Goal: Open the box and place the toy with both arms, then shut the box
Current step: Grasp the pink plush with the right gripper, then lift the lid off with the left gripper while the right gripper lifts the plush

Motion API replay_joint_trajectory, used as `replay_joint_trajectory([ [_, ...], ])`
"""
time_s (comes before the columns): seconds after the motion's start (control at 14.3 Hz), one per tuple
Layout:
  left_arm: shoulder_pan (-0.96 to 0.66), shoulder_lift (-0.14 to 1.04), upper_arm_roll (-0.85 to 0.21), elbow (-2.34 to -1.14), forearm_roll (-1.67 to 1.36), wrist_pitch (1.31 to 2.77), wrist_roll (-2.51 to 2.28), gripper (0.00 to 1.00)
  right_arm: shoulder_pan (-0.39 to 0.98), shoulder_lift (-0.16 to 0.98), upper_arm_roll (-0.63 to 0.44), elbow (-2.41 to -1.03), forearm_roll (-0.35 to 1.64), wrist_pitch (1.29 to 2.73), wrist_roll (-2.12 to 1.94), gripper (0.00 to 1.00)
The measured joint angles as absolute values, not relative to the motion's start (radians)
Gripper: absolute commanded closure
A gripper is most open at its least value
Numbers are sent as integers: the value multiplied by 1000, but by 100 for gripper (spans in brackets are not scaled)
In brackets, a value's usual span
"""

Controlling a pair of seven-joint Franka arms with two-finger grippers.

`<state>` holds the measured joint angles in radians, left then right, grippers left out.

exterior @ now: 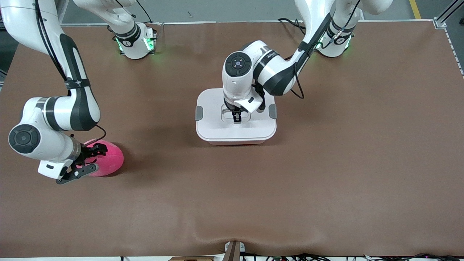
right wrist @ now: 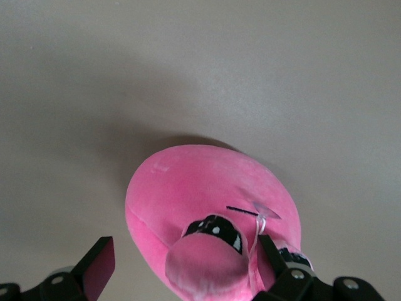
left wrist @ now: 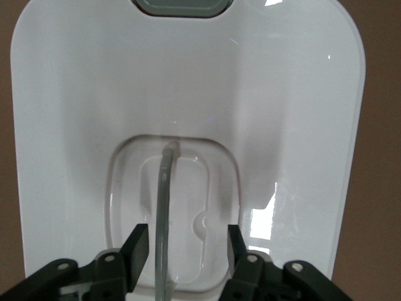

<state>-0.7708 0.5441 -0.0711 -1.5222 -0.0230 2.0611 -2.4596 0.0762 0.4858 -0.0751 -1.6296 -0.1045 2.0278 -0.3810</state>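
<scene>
The box, a pink tub under a shut white lid, stands mid-table, with a grey latch at each end. My left gripper is down in the lid's recessed centre. It is open, with its fingers on either side of the handle bar and not touching it. The pink plush toy lies on the table toward the right arm's end, nearer the front camera than the box. My right gripper is open above the toy. Both fingers stand clear of the plush.
The brown table mat spreads wide around the box. A grey latch shows at the lid's edge in the left wrist view. Both arm bases stand along the table's back edge. A small fixture sits at the front edge.
</scene>
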Motion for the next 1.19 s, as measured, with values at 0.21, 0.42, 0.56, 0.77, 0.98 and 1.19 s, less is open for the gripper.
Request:
replay_joint_trajectory([
  [0.21,-771,544,-71,-1522,-20,2062,-2460,100,64,500,-76,-1629,-105,2028,-388,0],
  [0.42,-771,539,-73,-1521,-19,2059,-2458,100,52,510,-77,-1628,-105,2028,-405,17],
  [0.56,-771,539,-74,-1521,-19,2058,-2458,100,50,510,-77,-1627,-105,2028,-430,36],
  [0.77,-772,538,-76,-1521,-19,2050,-2458,100,43,510,-77,-1626,-105,2025,-443,36],
  [0.98,-774,529,-77,-1520,-19,2039,-2458,100,42,510,-76,-1625,-105,2007,-446,35],
  [1.19,-775,505,-78,-1520,-19,2021,-2458,100,44,510,-73,-1616,-105,1953,-447,47],
])
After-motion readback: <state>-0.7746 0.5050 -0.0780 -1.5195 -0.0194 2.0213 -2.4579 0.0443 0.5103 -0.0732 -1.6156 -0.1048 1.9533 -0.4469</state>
